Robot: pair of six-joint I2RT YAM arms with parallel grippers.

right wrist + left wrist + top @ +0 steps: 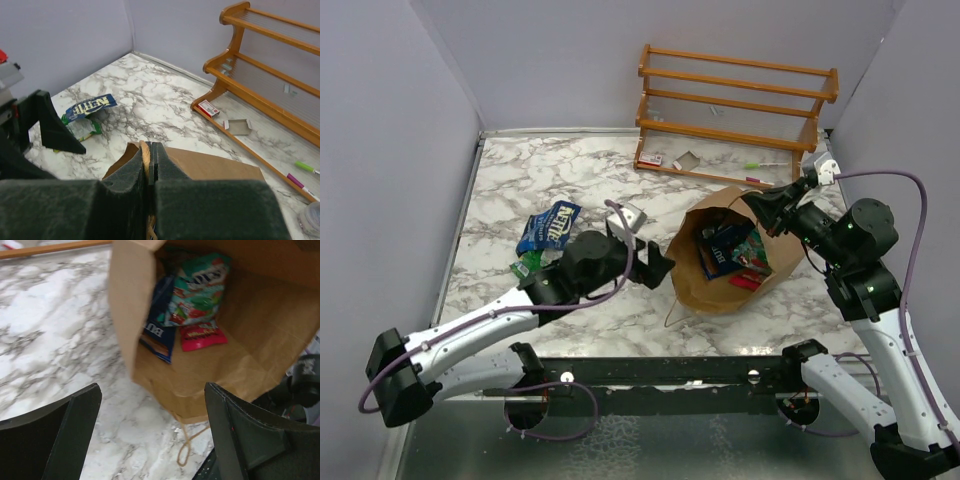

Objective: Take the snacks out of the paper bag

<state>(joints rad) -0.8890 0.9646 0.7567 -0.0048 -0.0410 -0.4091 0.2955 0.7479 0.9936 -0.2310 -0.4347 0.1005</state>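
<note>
The brown paper bag (705, 288) lies tipped on the marble table, mouth facing up and toward my left arm. Inside it lie a dark blue packet (159, 327), a teal-red packet (197, 290) and a small red packet (202, 336). My left gripper (655, 268) is open and empty just outside the bag's mouth, apart from it. My right gripper (757, 207) is shut on the bag's string handle at its far side. A dark blue packet (549, 225) and a green-yellow packet (527, 265) lie on the table left of the left arm.
An orange wooden rack (735, 105) stands at the back, with small scraps (653, 160) and a pen (765, 164) on its base. The bag's other string handle (186, 450) trails on the table between my left fingers. Purple walls close in on three sides.
</note>
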